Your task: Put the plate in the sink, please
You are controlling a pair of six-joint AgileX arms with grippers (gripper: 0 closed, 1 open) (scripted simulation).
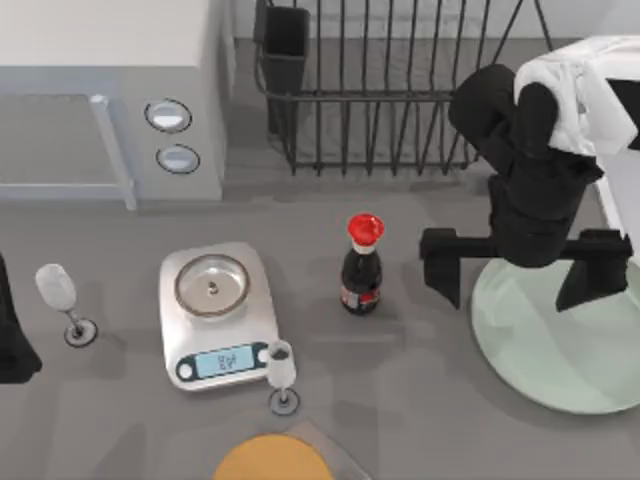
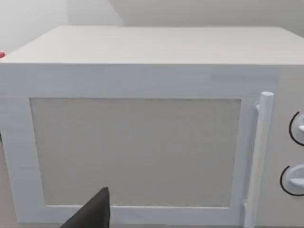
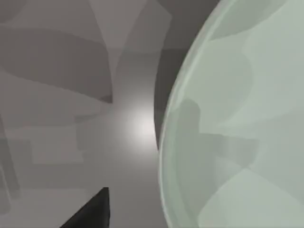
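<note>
The plate (image 1: 560,350) lies flat on the desk (image 1: 420,400) at the right side of the top view, its right part cut off by the picture's edge. The right tool (image 1: 525,270) hangs directly above the plate's upper-left rim, with its two dark fingers (image 1: 440,265) spread wide apart: one stands over bare desk just left of the rim, the other over the plate's upper part. Whether either finger touches the plate cannot be told from above. In the right wrist view the plate (image 3: 237,123) shows as a broad pale green curve beside grey desk (image 3: 71,95), and a dark fingertip (image 3: 92,211) sits over the desk, apart from the rim.

Left of the plate, near the middle of the desk, stands an upright dark bottle (image 1: 361,270) with a red cap. Behind it and the right arm is a black wire dish rack (image 1: 390,90). Further left sits a silver scale (image 1: 215,315) with a round pan and a lit display; a small wine glass (image 1: 281,375) stands just beside its lower right corner, and another glass (image 1: 62,300) stands well to its left. An orange-yellow disc (image 1: 272,460) lies at the bottom edge. A white microwave (image 1: 110,100) fills the upper left corner.

The left tool (image 1: 12,340) is parked at the left edge; its wrist view faces the microwave door (image 2: 135,152).
</note>
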